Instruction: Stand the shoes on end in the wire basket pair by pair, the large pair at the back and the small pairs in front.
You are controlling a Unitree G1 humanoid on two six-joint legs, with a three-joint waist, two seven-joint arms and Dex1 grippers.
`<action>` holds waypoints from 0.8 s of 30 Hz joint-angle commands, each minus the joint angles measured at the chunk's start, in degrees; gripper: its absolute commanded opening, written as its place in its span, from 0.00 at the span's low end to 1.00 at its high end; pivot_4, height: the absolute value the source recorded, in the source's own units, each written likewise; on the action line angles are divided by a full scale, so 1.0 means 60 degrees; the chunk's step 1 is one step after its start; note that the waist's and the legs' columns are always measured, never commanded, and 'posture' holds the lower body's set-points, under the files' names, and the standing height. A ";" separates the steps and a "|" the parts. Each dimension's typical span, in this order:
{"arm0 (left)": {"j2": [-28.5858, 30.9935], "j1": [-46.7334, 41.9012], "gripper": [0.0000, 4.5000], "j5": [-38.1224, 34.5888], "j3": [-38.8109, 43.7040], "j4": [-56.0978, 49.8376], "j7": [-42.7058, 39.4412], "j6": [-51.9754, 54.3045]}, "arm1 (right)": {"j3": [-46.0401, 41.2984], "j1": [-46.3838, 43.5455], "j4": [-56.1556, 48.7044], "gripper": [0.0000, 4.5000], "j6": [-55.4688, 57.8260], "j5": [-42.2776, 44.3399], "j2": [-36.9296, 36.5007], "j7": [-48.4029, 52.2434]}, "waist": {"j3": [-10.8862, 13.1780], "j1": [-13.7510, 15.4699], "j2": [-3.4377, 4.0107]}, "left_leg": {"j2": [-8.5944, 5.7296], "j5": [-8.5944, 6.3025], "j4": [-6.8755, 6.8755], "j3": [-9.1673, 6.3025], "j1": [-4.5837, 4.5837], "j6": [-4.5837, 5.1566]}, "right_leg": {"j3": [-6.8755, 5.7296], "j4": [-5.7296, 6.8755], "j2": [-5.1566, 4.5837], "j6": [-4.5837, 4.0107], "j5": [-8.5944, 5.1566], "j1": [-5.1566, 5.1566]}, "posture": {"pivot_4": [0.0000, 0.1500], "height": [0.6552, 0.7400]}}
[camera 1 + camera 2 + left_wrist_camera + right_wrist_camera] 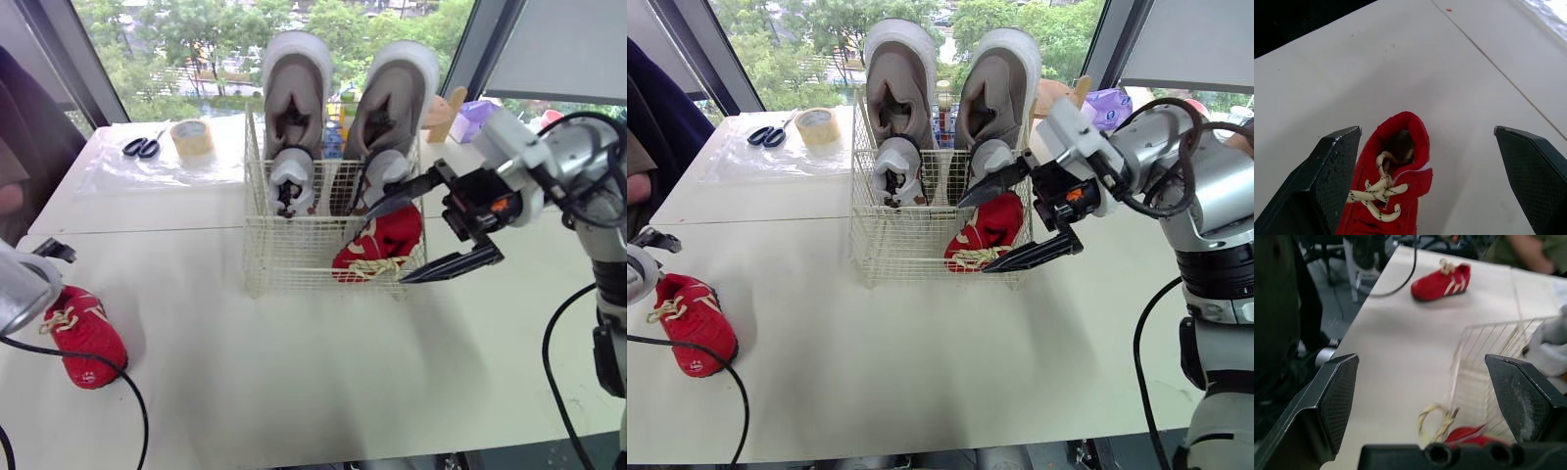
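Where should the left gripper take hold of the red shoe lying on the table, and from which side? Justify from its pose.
Grip the red shoe across its two sides at the laced midfoot, coming from above. It sits sole-down on the table with its opening up, and the open left gripper has a finger to either side of it. That span is probably the narrowest and firmest.

Room, as we log it:
- White bench [294,392], seam [137,233] running across it.
- Windows [225,29] at back w/ dark slanted frames [73,59]; green trees [137,69] outside, daylight coming in.
- Pale panel [573,49] top right.
- Grey floor [1339,308] beside bench.
- Clear plastic sheet [127,171] on bench's far left.
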 commanded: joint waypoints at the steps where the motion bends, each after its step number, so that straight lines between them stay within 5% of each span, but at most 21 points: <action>1: -0.0384 -0.0162 1.00 0.0019 -0.0070 0.0298 0.0203 0.0005 | -0.0454 -0.0092 -0.0543 0.99 0.0201 0.0148 -0.0205 -0.0109 | -0.0001 0.0011 0.0000 | 0.0000 0.0000 0.0000 0.0000 0.0001 0.0000 | 0.0001 0.0000 0.0000 0.0000 0.0000 0.0001 | 1.00 1.00; 9: -0.0815 -0.0310 1.00 0.0132 -0.0410 0.2506 -0.1068 0.0433 | -0.0984 0.0326 -0.1353 0.99 0.0915 0.0437 -0.0297 -0.0963 | -0.0005 0.0026 -0.0009 | -0.0004 0.0002 0.0012 -0.0002 0.0002 -0.0001 | -0.0005 0.0003 0.0000 0.0003 0.0002 0.0009 | 1.00 1.00; 12: -0.0738 -0.0755 0.81 0.0491 -0.0757 0.3641 -0.2176 0.0994 | -0.1109 0.0494 -0.1629 1.00 0.1124 0.0544 -0.0256 -0.1274 | -0.0006 0.0057 -0.0010 | -0.0005 0.0003 0.0013 -0.0004 0.0003 -0.0001 | -0.0012 0.0006 0.0002 0.0004 0.0002 0.0010 | 1.00 1.00; 19: -0.0647 -0.1606 0.13 0.1443 -0.0903 0.4991 -0.3205 0.1924 | -0.1399 0.0809 -0.2069 1.00 0.1463 0.0839 -0.0378 -0.1753 | -0.0011 0.0246 -0.0004 | -0.0014 0.0011 0.0023 -0.0020 0.0020 -0.0005 | -0.0024 0.0036 0.0007 0.0016 0.0009 0.0023 | 1.00 1.00; 21: -0.0685 -0.1468 0.04 0.1236 -0.0702 0.4692 -0.2931 0.1993 | -0.1475 0.0851 -0.2111 1.00 0.1528 0.0922 -0.0430 -0.1823 | -0.0011 0.0232 -0.0004 | -0.0014 0.0013 0.0023 -0.0027 0.0022 -0.0008 | -0.0027 0.0047 0.0006 0.0024 0.0013 0.0024 | 1.00 1.00; 24: -0.0596 -0.1354 0.04 0.0738 -0.0485 0.4024 -0.2372 0.1955 | -0.1481 0.0837 -0.2062 1.00 0.1556 0.0968 -0.0411 -0.1865 | -0.0012 0.0205 -0.0008 | -0.0005 0.0013 0.0023 -0.0030 0.0024 -0.0009 | -0.0024 0.0056 0.0003 0.0025 0.0014 0.0019 | 1.00 1.00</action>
